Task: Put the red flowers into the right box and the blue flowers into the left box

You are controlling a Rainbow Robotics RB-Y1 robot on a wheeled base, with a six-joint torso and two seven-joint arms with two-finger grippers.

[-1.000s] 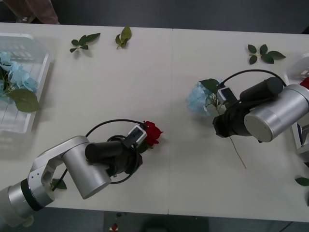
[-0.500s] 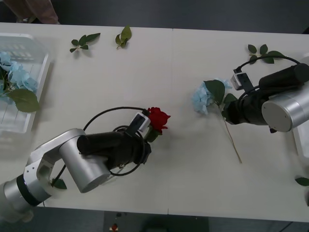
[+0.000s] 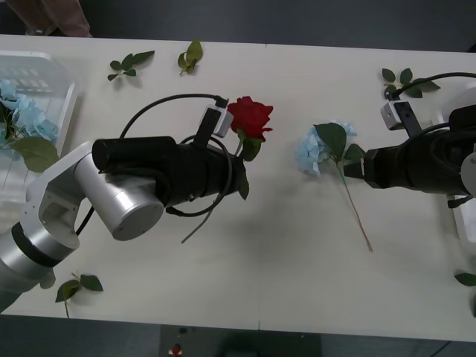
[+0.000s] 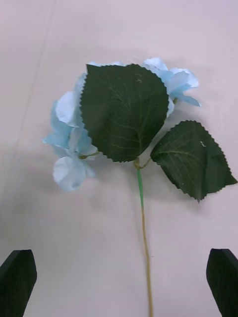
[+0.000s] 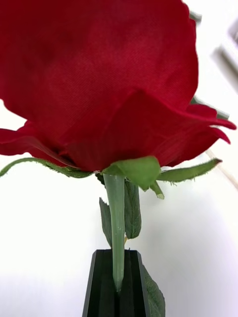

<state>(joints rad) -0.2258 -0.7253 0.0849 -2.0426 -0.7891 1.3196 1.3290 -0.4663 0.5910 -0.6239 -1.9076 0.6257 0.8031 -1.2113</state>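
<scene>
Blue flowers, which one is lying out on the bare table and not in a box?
The blue flower lying mid-table before the open right hand, stem trailing toward the near edge. The other blue flowers sit inside the left box.

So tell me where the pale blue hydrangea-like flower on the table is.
In the front view the pale blue flower lies flat on the white table, right of centre, between the lifted red rose and the open right gripper.
</scene>
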